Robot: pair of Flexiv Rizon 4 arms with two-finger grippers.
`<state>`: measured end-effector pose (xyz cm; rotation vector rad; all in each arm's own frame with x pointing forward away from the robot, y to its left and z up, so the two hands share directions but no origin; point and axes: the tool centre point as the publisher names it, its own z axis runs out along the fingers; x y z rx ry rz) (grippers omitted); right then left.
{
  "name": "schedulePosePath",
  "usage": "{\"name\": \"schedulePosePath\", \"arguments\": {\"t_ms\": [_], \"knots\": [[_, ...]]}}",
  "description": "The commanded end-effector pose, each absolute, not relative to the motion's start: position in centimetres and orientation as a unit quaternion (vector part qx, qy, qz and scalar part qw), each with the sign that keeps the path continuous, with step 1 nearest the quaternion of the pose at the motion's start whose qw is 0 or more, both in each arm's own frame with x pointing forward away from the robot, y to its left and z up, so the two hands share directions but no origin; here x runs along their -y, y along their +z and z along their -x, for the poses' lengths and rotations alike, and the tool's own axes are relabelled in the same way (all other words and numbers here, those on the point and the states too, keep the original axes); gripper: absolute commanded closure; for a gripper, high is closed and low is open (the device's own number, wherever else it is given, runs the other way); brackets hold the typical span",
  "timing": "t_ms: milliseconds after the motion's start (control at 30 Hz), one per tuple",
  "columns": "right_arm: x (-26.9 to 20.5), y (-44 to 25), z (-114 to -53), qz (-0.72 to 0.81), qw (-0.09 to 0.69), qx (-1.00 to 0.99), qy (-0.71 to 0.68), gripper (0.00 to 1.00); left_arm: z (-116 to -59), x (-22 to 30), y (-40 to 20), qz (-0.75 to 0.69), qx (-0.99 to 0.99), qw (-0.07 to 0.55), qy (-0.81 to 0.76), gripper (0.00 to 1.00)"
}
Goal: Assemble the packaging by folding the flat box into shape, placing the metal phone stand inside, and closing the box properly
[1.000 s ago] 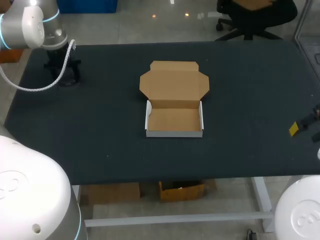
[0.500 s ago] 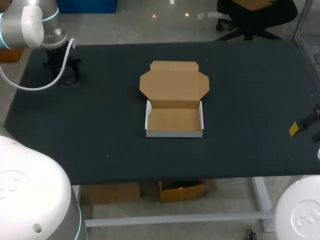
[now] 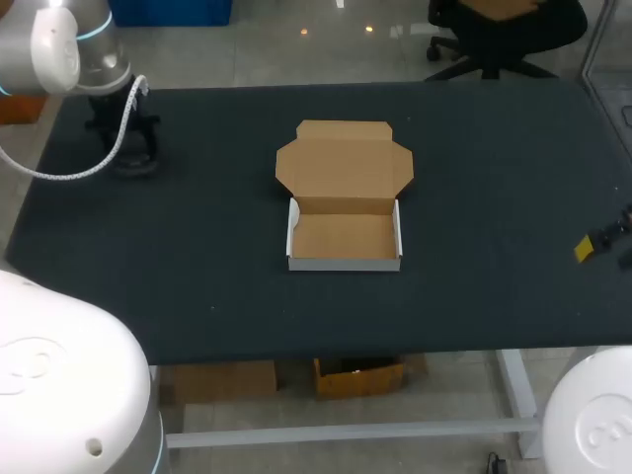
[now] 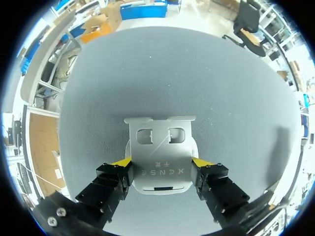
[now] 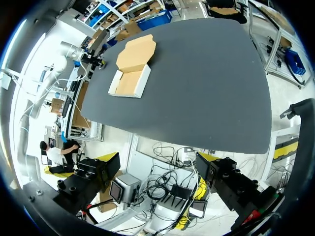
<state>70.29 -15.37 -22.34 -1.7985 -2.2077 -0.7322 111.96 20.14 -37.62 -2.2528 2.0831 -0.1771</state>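
1. At the far left corner of the table, the left gripper hangs low over the metal phone stand. The stand is just being lifted off the tabletop there, so the arm has already collected it.
2. The gripper's yellow tips sit against the stand's two side edges, one on each side. I judge the claw clenched on the stand, holding it squarely across its width.
3. The box stands in the middle of the table, well apart from the stand. It is already folded into a shallow tray with white outer walls.
4. Its lid lies open and flat behind the tray. That leaves the empty inside open from above, presumably so the stand can go straight in.
5. The right gripper hangs off the table's right edge, fingers spread wide with nothing between them. The box is far ahead of it, and from there it keeps out of the path from stand to box.
6. The step in hand looks like fetching the stand. Placing it and closing the lid are not yet done.
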Motion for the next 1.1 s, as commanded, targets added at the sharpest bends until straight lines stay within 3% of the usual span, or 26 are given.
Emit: {"name": "schedulePosePath", "arguments": {"t_ms": [33, 300, 1100], "knots": [[15.6, -23.0, -69.7, 0.585, 0.057, 0.761, -0.274, 0.00, -110.8, -19.7, -36.5, 0.726, -0.685, 0.041, -0.053, 1.00], [16.1, -21.9, -70.5, 0.513, 0.011, 0.793, -0.329, 0.00, -109.8, -18.7, -35.5, 0.705, -0.707, 0.045, -0.042, 1.00], [14.9, -21.3, -70.6, 0.453, -0.009, 0.823, -0.342, 0.00, -108.6, -17.2, -34.1, 0.675, -0.734, 0.058, -0.040, 1.00]]}}
